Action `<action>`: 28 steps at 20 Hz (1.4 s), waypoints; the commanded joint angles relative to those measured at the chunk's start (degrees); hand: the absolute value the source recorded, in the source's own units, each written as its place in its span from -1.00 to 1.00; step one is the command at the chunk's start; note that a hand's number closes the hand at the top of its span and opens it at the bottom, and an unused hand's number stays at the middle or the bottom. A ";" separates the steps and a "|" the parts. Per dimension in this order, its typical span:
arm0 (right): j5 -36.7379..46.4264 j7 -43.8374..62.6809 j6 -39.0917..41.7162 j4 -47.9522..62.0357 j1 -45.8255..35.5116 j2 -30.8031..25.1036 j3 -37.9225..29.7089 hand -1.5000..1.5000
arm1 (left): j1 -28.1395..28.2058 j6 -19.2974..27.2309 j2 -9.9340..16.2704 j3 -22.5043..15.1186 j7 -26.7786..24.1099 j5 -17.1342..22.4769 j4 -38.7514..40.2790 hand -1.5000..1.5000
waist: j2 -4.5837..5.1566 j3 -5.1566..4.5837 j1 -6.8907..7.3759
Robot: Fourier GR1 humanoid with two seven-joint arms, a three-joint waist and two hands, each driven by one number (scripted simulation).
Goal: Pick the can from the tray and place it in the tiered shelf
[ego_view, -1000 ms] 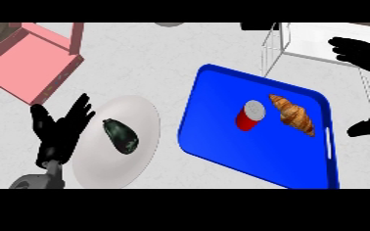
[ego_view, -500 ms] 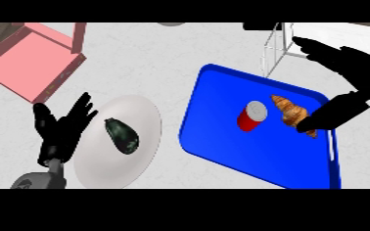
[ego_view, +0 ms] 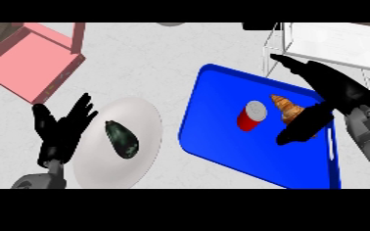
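Observation:
A red can (ego_view: 251, 116) with a silver top stands on the blue tray (ego_view: 224, 147), right beside a brown croissant (ego_view: 287, 107). My right hand (ego_view: 334, 89) hovers over the tray's right part, open, fingers stretched toward the shelf and thumb hanging down over the croissant's lower part, apart from the can. The white wire tiered shelf (ego_view: 318, 41) stands at the back right, just beyond the tray. At the lower left my left hand (ego_view: 61, 129) rests open with fingers up.
A white plate (ego_view: 137, 127) holding a dark avocado (ego_view: 121, 139) lies left of the tray, beside the left hand. A pink box (ego_view: 36, 63) sits at the back left. A grey round thing (ego_view: 171, 24) shows at the far edge.
My right hand has come in from the right edge, leftward over the tray, and now hangs near the croissant and can. The left hand, can and tray have stayed put.

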 commanded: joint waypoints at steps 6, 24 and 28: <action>12.88 1.12 -1.28 2.31 2.61 7.27 2.87 -1.00 | 2.53 -1.66 -0.97 1.00 -2.21 -1.24 3.36 0.00 | 0.32 -0.30 0.00; 28.63 -2.89 0.26 7.06 6.52 15.04 -0.09 -1.00 | 1.86 -1.53 -3.02 2.38 1.04 -3.16 1.24 0.00 | 0.29 -0.29 -0.12; 31.89 -9.96 -0.63 13.38 6.22 15.99 -1.96 -1.00 | -1.22 -4.23 -1.41 4.90 0.94 -1.65 3.55 0.00 | 0.36 -0.29 -0.11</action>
